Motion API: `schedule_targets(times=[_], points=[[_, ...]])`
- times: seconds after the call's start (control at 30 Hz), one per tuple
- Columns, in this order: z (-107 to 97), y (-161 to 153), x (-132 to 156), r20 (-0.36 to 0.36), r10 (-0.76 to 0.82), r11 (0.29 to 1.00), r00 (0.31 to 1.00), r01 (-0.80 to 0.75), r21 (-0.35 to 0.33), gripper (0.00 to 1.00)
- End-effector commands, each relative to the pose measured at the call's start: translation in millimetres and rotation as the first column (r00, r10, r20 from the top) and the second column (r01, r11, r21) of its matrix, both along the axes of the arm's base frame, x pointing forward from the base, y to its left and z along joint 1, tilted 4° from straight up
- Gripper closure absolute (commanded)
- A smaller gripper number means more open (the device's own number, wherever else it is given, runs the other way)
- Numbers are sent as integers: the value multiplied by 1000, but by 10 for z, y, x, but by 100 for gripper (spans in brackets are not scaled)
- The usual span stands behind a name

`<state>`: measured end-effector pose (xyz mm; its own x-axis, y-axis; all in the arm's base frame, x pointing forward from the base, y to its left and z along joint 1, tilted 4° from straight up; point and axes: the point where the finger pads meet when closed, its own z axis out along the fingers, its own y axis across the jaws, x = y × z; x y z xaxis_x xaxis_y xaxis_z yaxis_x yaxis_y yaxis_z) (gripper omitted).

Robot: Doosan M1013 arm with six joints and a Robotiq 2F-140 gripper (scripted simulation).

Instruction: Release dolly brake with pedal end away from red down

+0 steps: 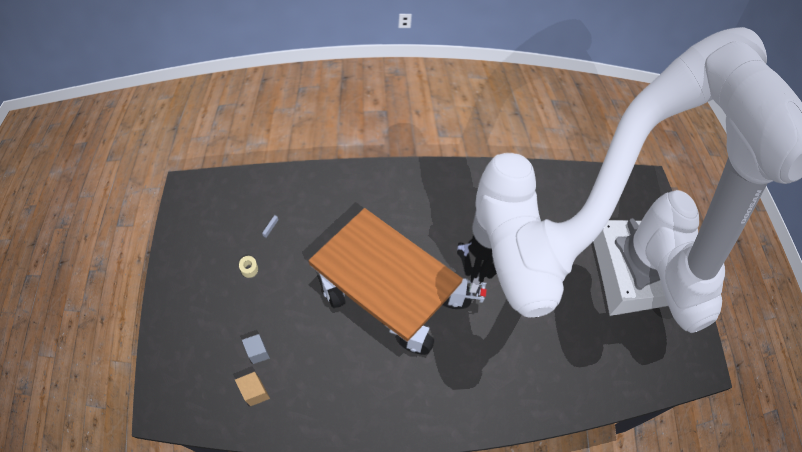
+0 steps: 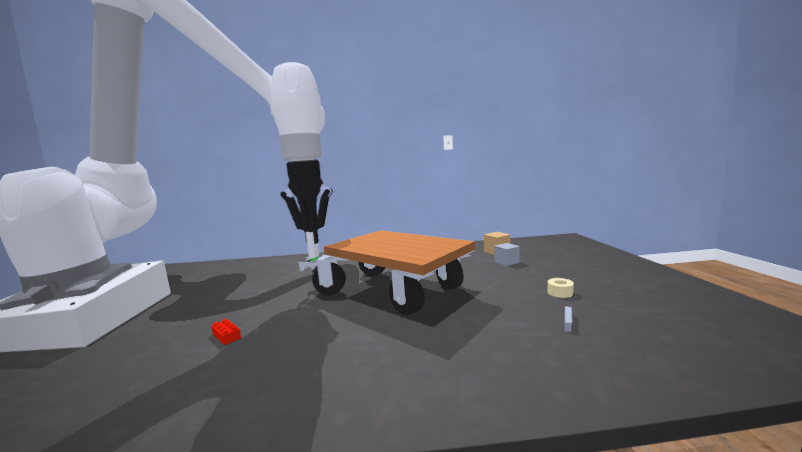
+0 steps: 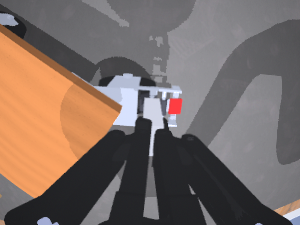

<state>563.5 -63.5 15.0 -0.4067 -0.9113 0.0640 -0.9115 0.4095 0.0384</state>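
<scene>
The dolly point(image 1: 384, 269) point(image 2: 401, 247) point(image 3: 40, 128) has an orange wooden deck on black casters and stands mid-table. The brake pedal sits on the caster at the corner nearest the arm; its red end point(image 1: 482, 291) point(image 3: 175, 106) points away from the deck, and in the exterior view the pedal point(image 2: 310, 259) shows a green mark. My gripper point(image 1: 476, 280) point(image 2: 311, 249) point(image 3: 151, 110) is shut with nothing between its fingers. It points straight down, and its tips are at the pedal just inboard of the red end. I cannot tell the pedal's tilt.
The robot base point(image 1: 623, 269) point(image 2: 84, 303) stands at the table's end behind the gripper. A red brick point(image 2: 225, 331) lies near the base. A tape ring point(image 1: 246, 264) point(image 2: 560, 287), a grey bar point(image 1: 270, 225) point(image 2: 568, 318), a grey block point(image 1: 255, 347) point(image 2: 507, 253) and a tan block point(image 1: 251, 388) point(image 2: 496, 241) lie beyond the dolly.
</scene>
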Motion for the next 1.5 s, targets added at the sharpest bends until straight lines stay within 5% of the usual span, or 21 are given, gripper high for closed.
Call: schedule_targets(times=[0.0, 1.47], points=[[-41, -19, -21, -3, -1, 1000, 1000, 1, -1, 100], [-113, -22, -26, -3, -1, 1000, 1000, 1, -1, 100]])
